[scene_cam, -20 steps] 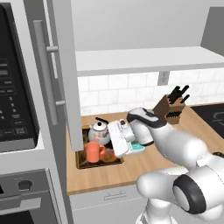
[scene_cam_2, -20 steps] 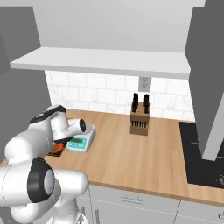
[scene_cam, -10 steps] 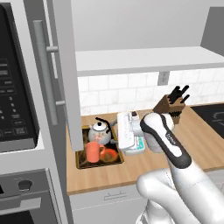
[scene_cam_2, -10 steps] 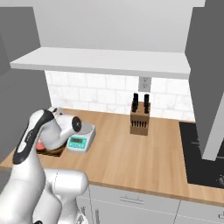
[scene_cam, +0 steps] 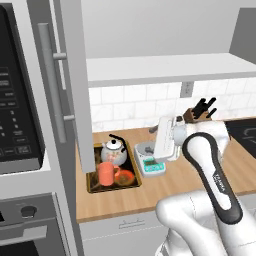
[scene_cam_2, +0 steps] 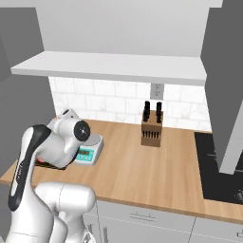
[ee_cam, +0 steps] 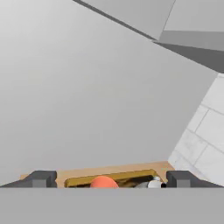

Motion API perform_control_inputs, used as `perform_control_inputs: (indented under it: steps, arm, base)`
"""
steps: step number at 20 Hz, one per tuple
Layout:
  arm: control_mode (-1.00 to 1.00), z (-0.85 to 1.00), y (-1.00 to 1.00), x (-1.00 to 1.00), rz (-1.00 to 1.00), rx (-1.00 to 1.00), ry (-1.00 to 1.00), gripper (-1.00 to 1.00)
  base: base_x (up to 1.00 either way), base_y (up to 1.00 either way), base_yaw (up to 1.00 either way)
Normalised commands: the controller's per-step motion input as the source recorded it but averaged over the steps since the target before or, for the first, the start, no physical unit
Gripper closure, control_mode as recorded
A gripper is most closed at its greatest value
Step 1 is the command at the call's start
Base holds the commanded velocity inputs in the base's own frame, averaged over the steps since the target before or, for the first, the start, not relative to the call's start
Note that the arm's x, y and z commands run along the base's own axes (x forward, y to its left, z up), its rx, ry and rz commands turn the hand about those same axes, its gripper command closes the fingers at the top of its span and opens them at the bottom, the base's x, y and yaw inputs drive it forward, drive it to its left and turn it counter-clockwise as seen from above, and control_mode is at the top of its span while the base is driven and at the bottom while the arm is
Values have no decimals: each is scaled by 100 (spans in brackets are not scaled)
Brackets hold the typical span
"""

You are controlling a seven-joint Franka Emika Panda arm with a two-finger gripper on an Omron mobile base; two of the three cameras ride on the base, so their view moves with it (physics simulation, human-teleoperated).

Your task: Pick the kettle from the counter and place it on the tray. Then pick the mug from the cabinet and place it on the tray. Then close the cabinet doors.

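Arm: has swung up off the tray (scene_cam: 94, 186), hand now nearer the open cabinet door (scene_cam: 75, 90).
Gripper (ee_cam: 111, 179): jaws spread wide, empty.
Kettle (scene_cam: 114, 152), mug (scene_cam: 105, 174): unmoved on tray.

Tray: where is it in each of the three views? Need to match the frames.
Left base view: tray sits left of centre, just right of the open cabinet door.
Right base view: apparently only a dark-red sliver at far left, under the arm, left of the scale.
Hand view: golden rim along the bottom centre.
Shared landmark: the white tiled wall behind it.
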Motion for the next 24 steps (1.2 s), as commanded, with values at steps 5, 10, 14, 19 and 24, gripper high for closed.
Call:
perform_control_inputs:
  steps: [5,10,14,19,24]
  arm:
    - [-100,-6,-66,-41,-7,0,-7,-100]
    - [-100,-9,-24,-23,-5,4,1,-100]
    - [-100,-8,-25,-38,-10,9,-3,-100]
    - [-100,-2,-46,-50,-20,16,-5,-100]
    - [-100,0,-67,-43,-25,20,-5,-100]
  base:
    - [0,0,0]
    - [0,0,0]
    - [0,0,0]
    - [0,0,0]
    - [0,0,0]
